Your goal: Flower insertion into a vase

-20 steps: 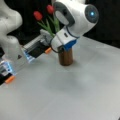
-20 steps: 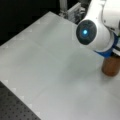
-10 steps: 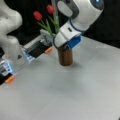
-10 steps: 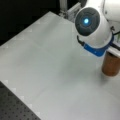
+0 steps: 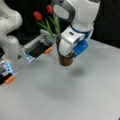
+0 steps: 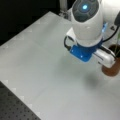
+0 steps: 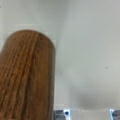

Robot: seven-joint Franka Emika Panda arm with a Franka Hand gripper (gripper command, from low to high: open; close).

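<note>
The vase (image 5: pixel 65 60), a dark-brown wood-grain cylinder, stands upright on the pale grey bench (image 5: pixel 75 95), about mid-height in a front view and a bit right of centre. In a front view it sits at the right edge (image 6: pixel 111 71), partly covered by the arm. The flower is already in it: green stems and leaves (image 5: pixel 53 26) rise out of the mouth, w/ two red tulip heads (image 5: pixel 38 15) at the top against the dark backdrop. A thin green bit of stem shows at a front view's right edge too (image 6: pixel 117 51).

The gripper (image 5: pixel 71 53) hangs right over and just beside the vase, its white-and-blue body hiding part of the vase in both front views. Can't tell whether it touches the vase. In a front view the gripper (image 6: pixel 106 63) points down toward the bench beside the vase. Fingers: they're spread; the arm's body blocks them in both front views, but the wrist view catches them as small metal bits, set apart, at its bottom edge (image 7: pixel 65 113).

Wrist view: vase wall (image 7: pixel 27 75) fills the left half, grain running lengthwise, very close to the camera; bare bench (image 7: pixel 90 50) on the right, w/ a soft shadow low down.

A second white robot arm (image 5: pixel 11 32) stands at a front view's left, w/ a grey-black unit w/ orange tabs (image 5: pixel 37 48) near its base.
</note>
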